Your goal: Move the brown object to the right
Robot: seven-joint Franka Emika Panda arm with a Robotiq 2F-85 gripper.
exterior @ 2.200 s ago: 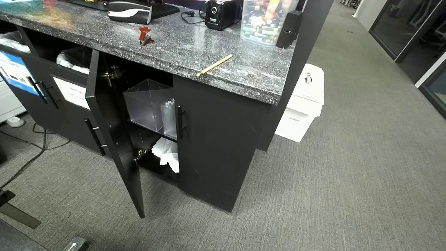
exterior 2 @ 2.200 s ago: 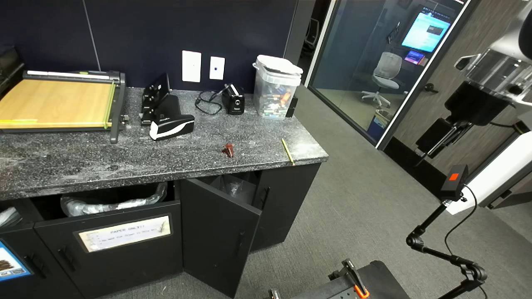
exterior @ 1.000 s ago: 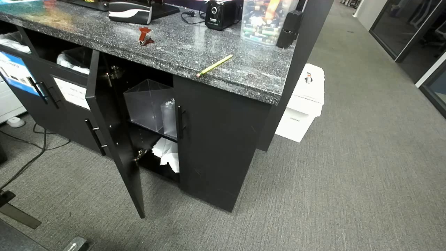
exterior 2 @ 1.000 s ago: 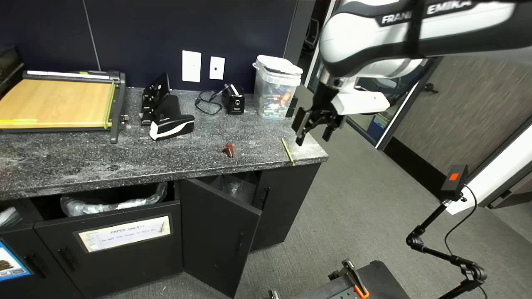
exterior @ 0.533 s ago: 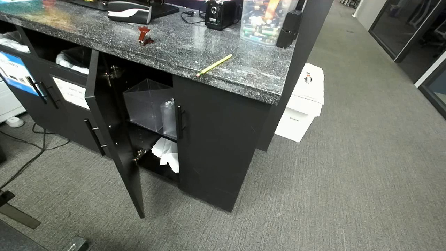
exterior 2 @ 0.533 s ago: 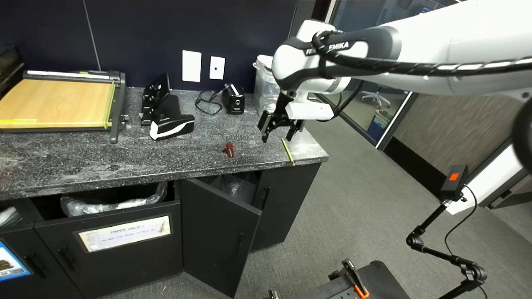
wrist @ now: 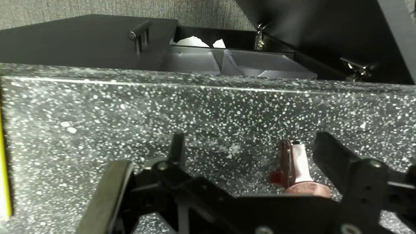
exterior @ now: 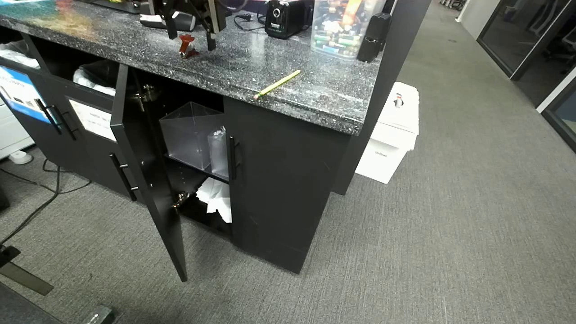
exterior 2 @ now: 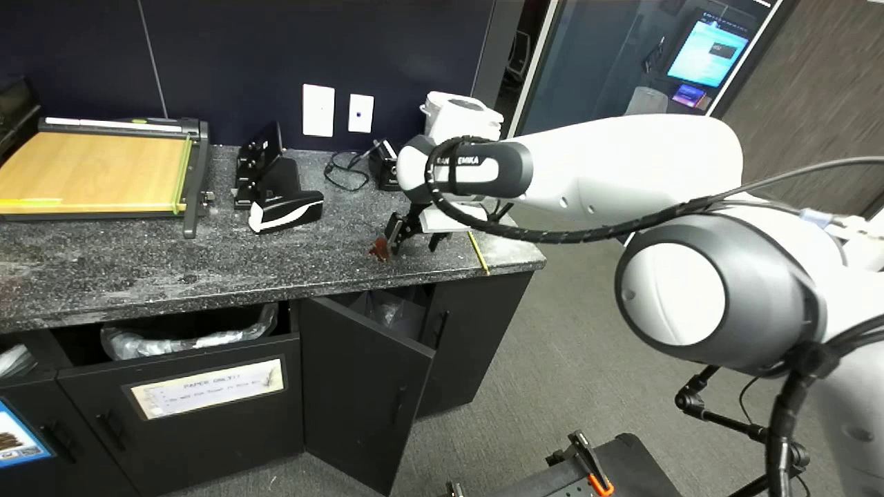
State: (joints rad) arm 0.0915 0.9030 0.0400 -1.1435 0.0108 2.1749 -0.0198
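The gripper (wrist: 251, 139) is spread wide over the counter (wrist: 97, 136). In the wrist view the brown object (wrist: 297, 169) lies on the counter, showing between the fingers (wrist: 333, 159), nearer the one at the picture's right; whether they touch cannot be told. In both exterior views the pencil (exterior: 276, 84) lies to its right.

Counter (exterior 2: 311, 255) from above in both exterior views, wrist view closest.

You had one small reddish-brown lump (exterior: 186, 42), one yellow pencil (exterior: 277, 84) and, at an exterior view's eleven o'clock, two rectangular white wall plates (exterior 2: 318, 110).
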